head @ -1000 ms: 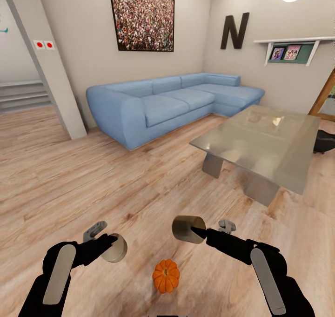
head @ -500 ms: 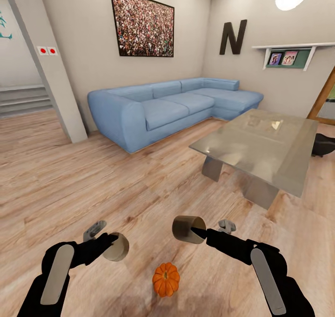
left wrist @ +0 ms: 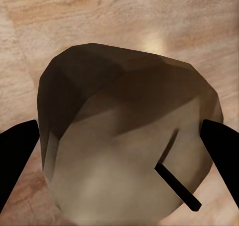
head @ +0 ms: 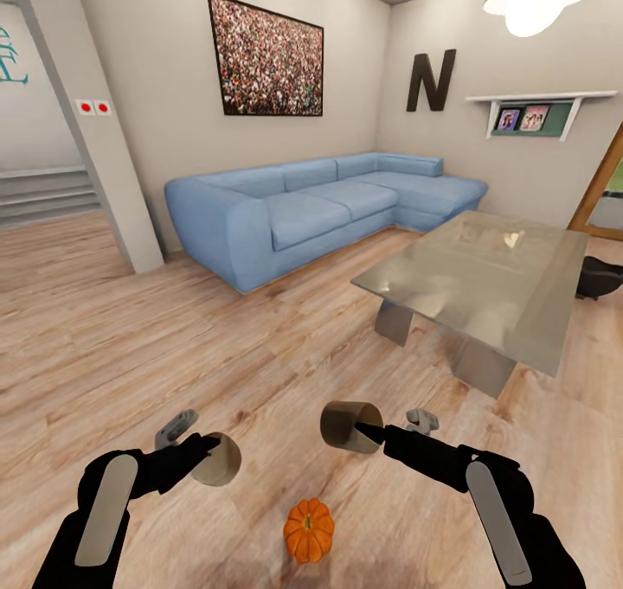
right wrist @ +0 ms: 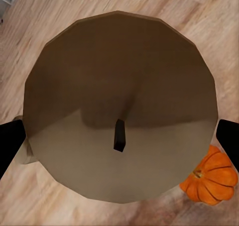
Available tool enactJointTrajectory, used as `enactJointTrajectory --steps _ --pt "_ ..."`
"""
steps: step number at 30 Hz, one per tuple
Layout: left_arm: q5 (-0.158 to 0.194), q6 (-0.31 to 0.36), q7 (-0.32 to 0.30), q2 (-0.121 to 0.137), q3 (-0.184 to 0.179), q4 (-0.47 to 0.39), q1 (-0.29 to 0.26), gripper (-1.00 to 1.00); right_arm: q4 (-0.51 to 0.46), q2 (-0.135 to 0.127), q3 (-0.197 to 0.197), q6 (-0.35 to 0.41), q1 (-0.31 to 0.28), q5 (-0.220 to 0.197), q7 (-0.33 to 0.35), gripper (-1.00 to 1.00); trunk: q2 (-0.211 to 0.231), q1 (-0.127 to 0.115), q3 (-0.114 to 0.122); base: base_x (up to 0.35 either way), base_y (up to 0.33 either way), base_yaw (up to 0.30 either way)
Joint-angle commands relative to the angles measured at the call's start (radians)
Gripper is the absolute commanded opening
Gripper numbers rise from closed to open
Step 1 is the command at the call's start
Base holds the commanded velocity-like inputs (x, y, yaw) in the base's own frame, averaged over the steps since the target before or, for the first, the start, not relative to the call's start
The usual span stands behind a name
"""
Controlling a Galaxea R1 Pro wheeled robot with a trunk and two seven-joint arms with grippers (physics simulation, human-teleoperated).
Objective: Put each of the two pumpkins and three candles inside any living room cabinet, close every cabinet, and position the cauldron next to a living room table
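Observation:
Each gripper carries a grey-beige candle low in the head view. My left gripper [head: 208, 452] is shut on one candle [head: 216, 459], whose wick end faces the left wrist camera [left wrist: 129, 141]. My right gripper [head: 368, 433] is shut on a second candle [head: 349, 425], seen end-on in the right wrist view [right wrist: 119, 121]. An orange ribbed pumpkin [head: 308, 530] lies on the wood floor between and below the two arms, and peeks past the candle [right wrist: 211, 173]. The glass-topped coffee table [head: 480, 273] stands ahead to the right. A bit of the black cauldron [head: 600, 276] shows behind its far right edge.
A blue corner sofa [head: 311, 204] runs along the back wall under a framed picture [head: 264, 57]. A grey pillar [head: 91, 122] stands at the left with steps [head: 39, 195] behind it. A wall shelf [head: 541, 109] hangs at the right. Wood floor stretches ahead and left.
The head camera has tilted upward, so the room has slid down in the picture and more ceiling shows. Both arms hold their candles in the same place.

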Motion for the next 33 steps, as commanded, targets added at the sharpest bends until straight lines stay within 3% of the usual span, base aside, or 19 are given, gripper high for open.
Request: enactJointTrajectory --steps 1,8,33 --pt "0.010 0.004 0.010 -0.001 0.002 0.000 -0.001 -1.00 0.001 0.000 -0.001 0.004 -0.001 0.008 0.009 -1.00 0.007 -0.004 0.002 0.000 0.000 0.000" --pt "0.010 0.003 0.009 -0.002 0.002 0.003 -0.001 -1.00 0.020 0.000 -0.001 0.003 -0.001 0.007 0.009 -1.00 0.028 -0.016 0.012 0.000 0.000 0.000" --pt "0.010 0.001 0.008 -0.004 0.000 0.010 -0.001 -1.00 0.039 0.000 -0.001 0.003 -0.001 0.008 0.007 -1.00 0.203 -0.111 0.090 0.000 0.000 0.000"
